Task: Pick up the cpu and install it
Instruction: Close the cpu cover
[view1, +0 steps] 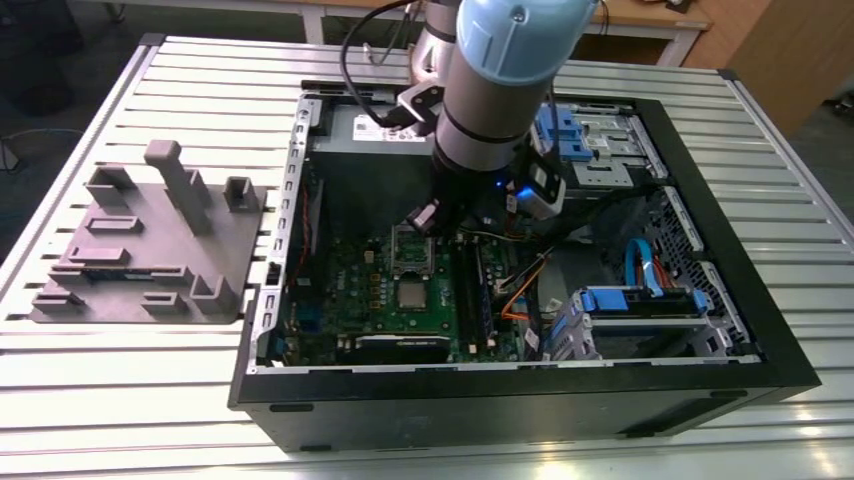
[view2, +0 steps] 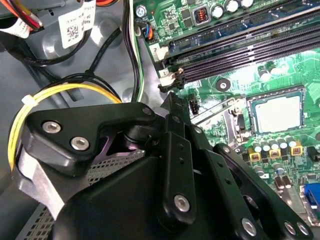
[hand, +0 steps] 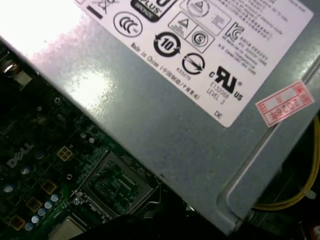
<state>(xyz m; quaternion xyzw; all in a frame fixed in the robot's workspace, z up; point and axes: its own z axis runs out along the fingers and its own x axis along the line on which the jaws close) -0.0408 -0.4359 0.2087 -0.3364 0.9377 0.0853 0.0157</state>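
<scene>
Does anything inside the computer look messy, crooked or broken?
Nothing looks broken. The cpu lies flat and square in its place on the green motherboard. The claw hangs beside it over the board. Loose yellow wires curl nearby, which seems normal.

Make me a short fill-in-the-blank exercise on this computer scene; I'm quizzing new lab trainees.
1. The silver chip lies in a socket on the ____ circuit board.
2. The robot arm reaches down into the open computer ____.
3. The grey plastic block rests on the table at the exterior view's ____ of the case.
4. A bundle of ____ wires loops beside the gripper.

Missing words: green; case; left; yellow
</scene>
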